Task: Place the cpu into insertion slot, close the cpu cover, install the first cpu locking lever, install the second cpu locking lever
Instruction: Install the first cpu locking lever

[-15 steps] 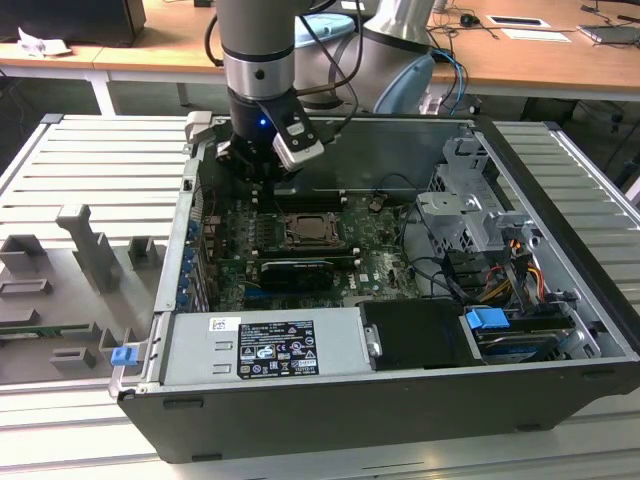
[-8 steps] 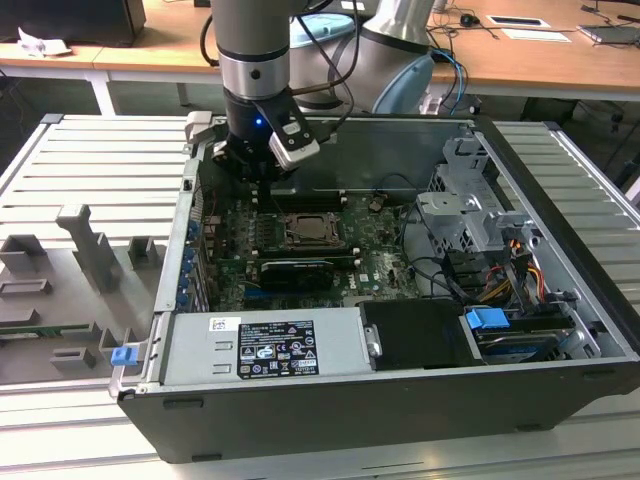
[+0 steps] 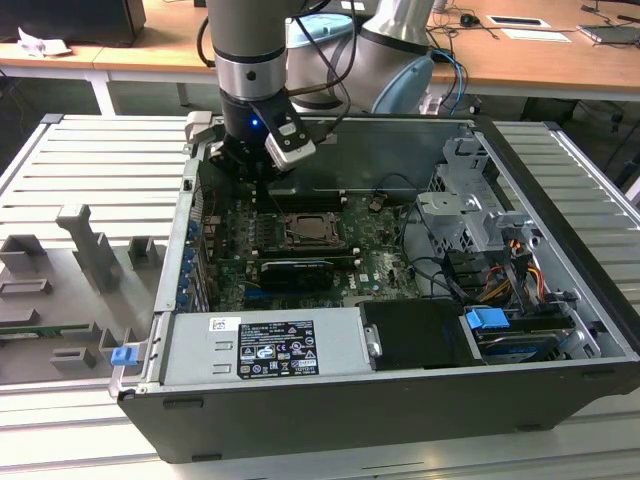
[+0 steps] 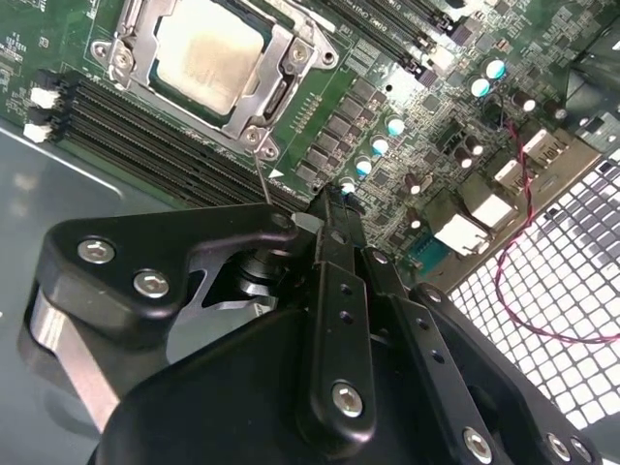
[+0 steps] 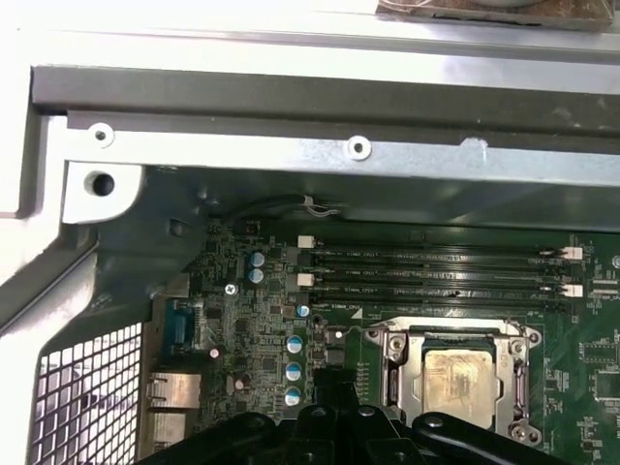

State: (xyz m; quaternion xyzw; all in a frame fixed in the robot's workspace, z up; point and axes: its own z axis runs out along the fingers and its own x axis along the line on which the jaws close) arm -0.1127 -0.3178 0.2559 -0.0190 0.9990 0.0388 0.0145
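Black fingers [image 4: 334,242] sit pressed together, holding nothing. I see the pale silver square cpu [image 4: 206,53] just beyond them, seated under its silver-grey metal frame cover [image 4: 289,60].

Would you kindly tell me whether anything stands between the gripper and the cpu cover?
Nothing visible does. In the second wrist view the gripper hangs over crowded green board just off a corner of the cpu cover; only a thin metal rod rises from that corner.
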